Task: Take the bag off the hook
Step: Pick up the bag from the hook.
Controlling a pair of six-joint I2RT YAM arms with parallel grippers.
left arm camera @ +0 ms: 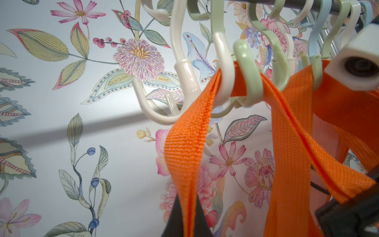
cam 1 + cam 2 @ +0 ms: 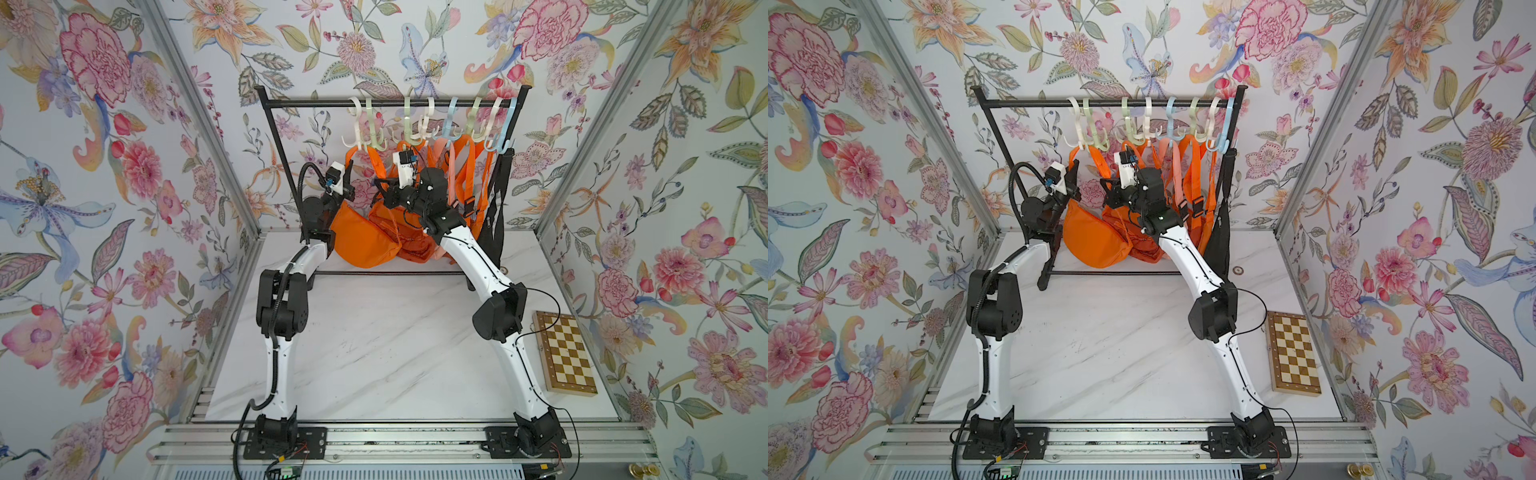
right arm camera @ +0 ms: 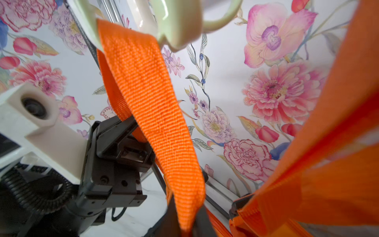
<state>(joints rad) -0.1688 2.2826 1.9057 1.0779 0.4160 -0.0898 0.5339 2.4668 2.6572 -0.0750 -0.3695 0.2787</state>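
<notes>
Two claws, left claw [image 1: 185,222] and right claw [image 3: 186,224], each clamped on the strap [image 1: 187,147] of the orange bag [image 2: 365,239], looped over a cream hook [image 1: 225,67]; advise raising both together until strap clears tip.

A rack [image 2: 390,104] stands at the back of the surface [image 2: 374,353], against the rear wall, with a row of hooks [image 2: 450,122] hanging along its top bar. The bag [image 2: 357,243] hangs under the leftmost hooks by its strap [image 1: 185,156], its body low, near the surface. Other bags [image 2: 465,174] hang to its right. The left hand [image 2: 350,178] is on the strap's left run and the right hand [image 2: 381,187] on its right run, both above the bag's body. A chessboard [image 2: 566,354] lies at the surface's right edge, well in front of the rack.
</notes>
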